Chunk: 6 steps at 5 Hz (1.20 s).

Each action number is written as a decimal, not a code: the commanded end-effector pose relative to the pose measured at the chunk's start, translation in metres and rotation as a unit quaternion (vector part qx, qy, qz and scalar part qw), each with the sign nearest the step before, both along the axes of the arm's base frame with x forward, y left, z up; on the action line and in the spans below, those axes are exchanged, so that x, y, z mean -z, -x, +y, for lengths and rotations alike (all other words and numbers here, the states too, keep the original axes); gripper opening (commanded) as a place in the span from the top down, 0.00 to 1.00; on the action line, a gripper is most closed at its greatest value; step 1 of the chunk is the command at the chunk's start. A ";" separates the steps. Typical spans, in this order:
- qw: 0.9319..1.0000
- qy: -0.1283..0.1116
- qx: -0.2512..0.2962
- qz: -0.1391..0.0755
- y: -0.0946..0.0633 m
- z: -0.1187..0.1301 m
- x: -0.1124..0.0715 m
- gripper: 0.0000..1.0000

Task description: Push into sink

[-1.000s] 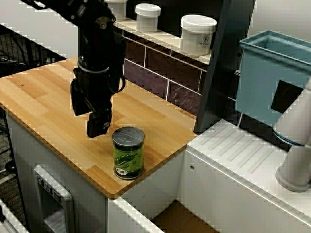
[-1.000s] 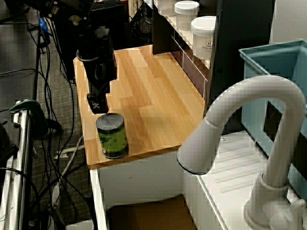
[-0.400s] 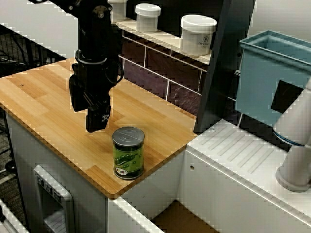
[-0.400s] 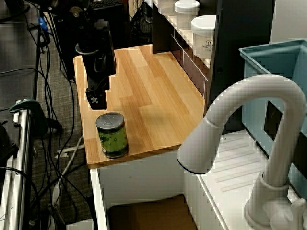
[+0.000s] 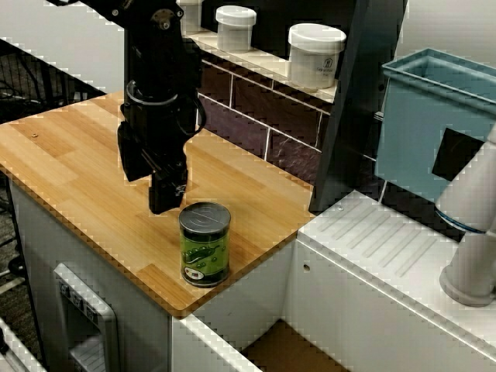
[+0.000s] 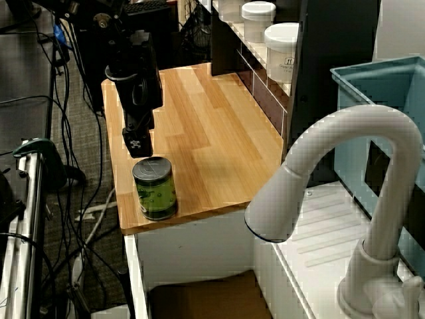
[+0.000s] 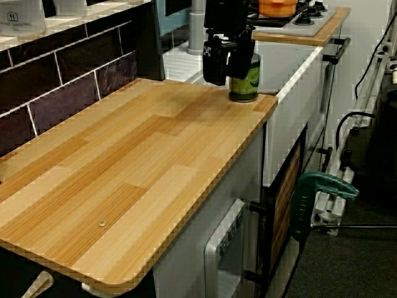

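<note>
The wooden table (image 5: pixel 77 167) carries a green can (image 5: pixel 204 244) standing upright near the corner closest to the sink (image 6: pixel 199 296), whose brown bottom lies below the table's edge. The black tool (image 5: pixel 166 198) hangs just behind the can, above the table; whether its jaws stand apart or together cannot be told. White jars (image 5: pixel 315 54) line the shelf behind the can.
</note>
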State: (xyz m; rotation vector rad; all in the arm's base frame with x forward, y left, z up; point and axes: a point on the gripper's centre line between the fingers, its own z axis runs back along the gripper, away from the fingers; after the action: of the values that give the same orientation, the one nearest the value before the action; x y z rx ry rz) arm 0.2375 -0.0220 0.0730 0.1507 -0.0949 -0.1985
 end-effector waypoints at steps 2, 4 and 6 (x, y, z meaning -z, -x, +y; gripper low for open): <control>1.000 -0.013 0.003 -0.014 -0.010 -0.016 0.003 0.00; 1.000 -0.006 0.000 -0.009 -0.016 -0.054 -0.005 0.00; 0.999 -0.032 -0.037 -0.015 -0.037 -0.094 0.002 0.00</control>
State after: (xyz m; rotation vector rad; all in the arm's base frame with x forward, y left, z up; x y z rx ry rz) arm 0.2659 -0.1148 0.0588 0.2366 -0.0725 -0.1366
